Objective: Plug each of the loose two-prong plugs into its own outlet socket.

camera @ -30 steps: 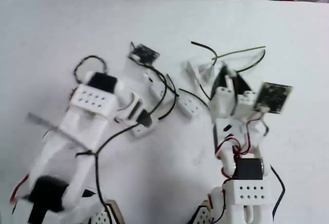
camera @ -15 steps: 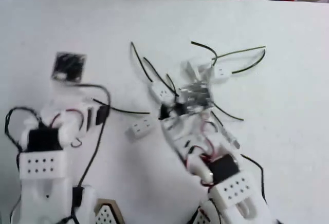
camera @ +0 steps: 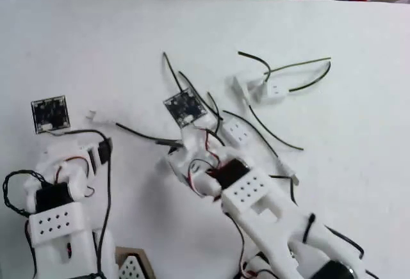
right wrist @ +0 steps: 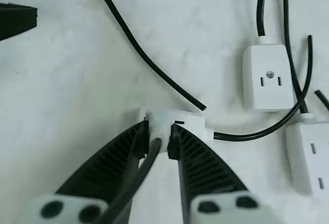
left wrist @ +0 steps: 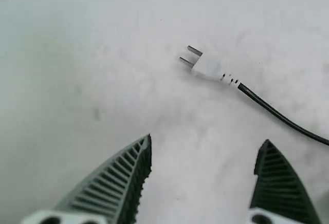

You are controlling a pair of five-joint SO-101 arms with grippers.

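Status, left side: the left gripper (left wrist: 205, 144) is released, jaws spread wide over bare table (camera: 359, 164) with nothing between them. The loose plug (left wrist: 203, 66) lies flat just ahead of it, left of centre in the high view. Both prongs are free and point away from its black cord (left wrist: 277, 112).

Centre: the right gripper (right wrist: 158, 131) is clenched on a white plug at a white outlet socket (right wrist: 177, 123), and a dark cord also runs between its jaws. A second socket (right wrist: 268, 77) and a third socket (right wrist: 310, 154) lie just beside it, toward the right.

Assessment: pushing the right gripper's plug into the socket beneath it appears to be the step in hand. The jaws should stay closed across the plug's white body, not the prongs or the cord. The socket under the held plug must keep its slotted face exposed and unmoving.

Clearance: open surface lies at the upper left and far right of the high view, and the table's far edge is well apart. Tangled cords crowd the centre, and the right arm spans the lower middle, so the left approach should come from the open left.
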